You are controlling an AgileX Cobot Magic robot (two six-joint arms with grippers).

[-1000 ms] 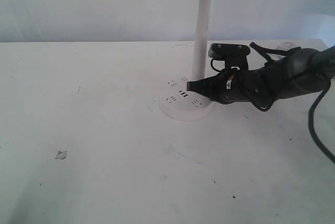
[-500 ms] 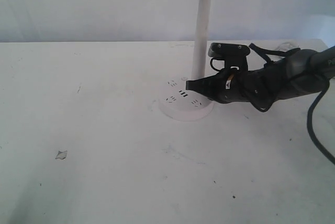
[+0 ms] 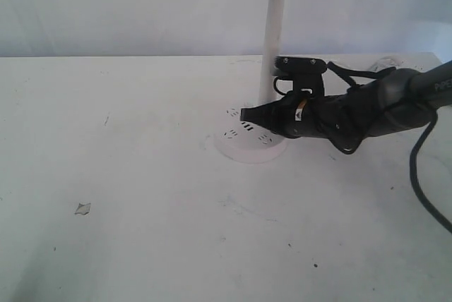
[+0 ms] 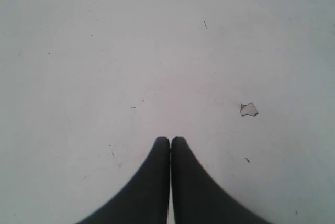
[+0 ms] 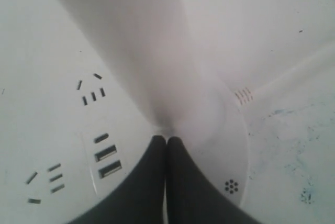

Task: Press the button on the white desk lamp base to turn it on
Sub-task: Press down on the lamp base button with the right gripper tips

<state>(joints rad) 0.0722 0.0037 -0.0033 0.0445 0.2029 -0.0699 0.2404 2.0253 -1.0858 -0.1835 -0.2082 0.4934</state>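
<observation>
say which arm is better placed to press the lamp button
Right: the right tool, shut, is over the round white desk lamp base; the left tool is over the white table, no lamp in view.

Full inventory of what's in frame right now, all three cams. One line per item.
Slim-poled desk lamp with long flat head bar: 1, white, standing mid-table.
Round disc lamp base with socket slots and USB ports: 1, white, at pole foot.
Small torn scrap: 1, grey, lower left of exterior view.
Flat table: 1, white, scuffed, under everything.
Cable: 1, black, right edge of exterior view, by right arm.
Right gripper: 1, black, shut, tip over base beside pole.
Left gripper: 1, black, shut, above table near scrap.
</observation>
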